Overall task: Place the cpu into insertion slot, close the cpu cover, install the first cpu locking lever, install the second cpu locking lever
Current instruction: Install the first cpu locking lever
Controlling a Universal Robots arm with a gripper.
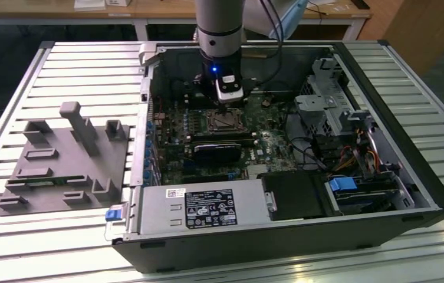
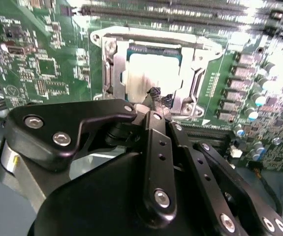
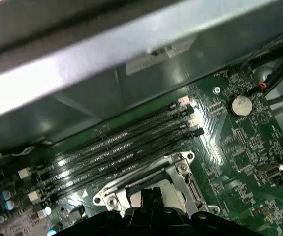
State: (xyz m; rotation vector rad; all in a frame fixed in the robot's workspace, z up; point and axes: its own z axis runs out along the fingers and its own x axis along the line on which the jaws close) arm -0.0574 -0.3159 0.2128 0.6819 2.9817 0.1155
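We see the arm (image 1: 220, 29) hanging straight down, wrist vertical, a small blue light on its side. The gripper (image 2: 157, 98) points downward — its black linkages splay out from the body in the second wrist view, and the fingertips (image 2: 154, 93) come together at a narrow dark tip, drawn close with no gap visible between them.

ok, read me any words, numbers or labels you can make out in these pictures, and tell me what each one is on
None can be read.
Large white label on the power supply in the exterior view: print too small to read.
Small white sticker on the same unit: unreadable.
White markings on the green motherboard in both wrist views: blurred.
The cpu top glares pale; no print can be made out.
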